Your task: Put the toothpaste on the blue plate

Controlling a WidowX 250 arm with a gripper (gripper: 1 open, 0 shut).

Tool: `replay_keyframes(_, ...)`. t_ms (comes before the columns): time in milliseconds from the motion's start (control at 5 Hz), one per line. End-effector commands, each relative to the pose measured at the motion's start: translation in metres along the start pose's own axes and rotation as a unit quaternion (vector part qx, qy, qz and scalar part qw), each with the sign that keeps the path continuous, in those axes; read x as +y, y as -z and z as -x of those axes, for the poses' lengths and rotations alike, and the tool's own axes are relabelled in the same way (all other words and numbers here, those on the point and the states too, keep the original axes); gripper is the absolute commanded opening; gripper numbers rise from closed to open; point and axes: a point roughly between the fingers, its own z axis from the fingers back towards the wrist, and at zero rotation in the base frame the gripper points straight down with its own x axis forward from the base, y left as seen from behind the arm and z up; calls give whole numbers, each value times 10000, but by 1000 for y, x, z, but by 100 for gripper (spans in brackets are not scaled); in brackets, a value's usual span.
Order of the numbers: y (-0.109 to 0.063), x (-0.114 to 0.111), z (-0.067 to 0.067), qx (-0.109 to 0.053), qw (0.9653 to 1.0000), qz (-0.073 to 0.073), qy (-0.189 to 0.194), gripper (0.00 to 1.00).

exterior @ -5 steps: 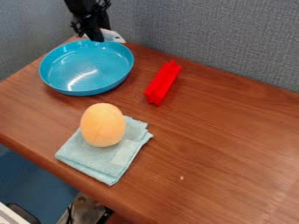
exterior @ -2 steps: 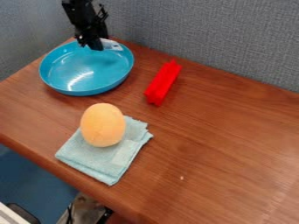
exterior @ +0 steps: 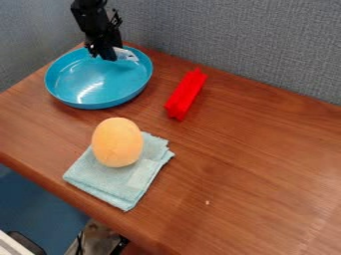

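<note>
The blue plate [exterior: 83,86] sits at the table's back left, round and shallow. My dark gripper [exterior: 104,52] points steeply down over the plate's far right rim. A small white tube, the toothpaste [exterior: 124,57], sticks out to the right from between the fingers, low over the inside of the rim. The fingers are closed on it. Whether the tube touches the plate cannot be told; its near end is hidden by the fingers.
A red bar [exterior: 185,93] lies right of the plate. An orange egg-shaped object [exterior: 118,141] rests on a pale teal folded cloth [exterior: 123,174] near the front edge. A grey wall stands right behind the plate.
The gripper has come down and slightly left with the toothpaste, from behind the plate's rim to low over its far edge. Nothing else moved.
</note>
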Motion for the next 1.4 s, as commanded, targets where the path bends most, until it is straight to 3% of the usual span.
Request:
replay_keyframes(0,-18,-8,-2,-132,9997,194,57,0)
replay_keyframes(1200,-20,-8,-4,-98,9999,112,63,0)
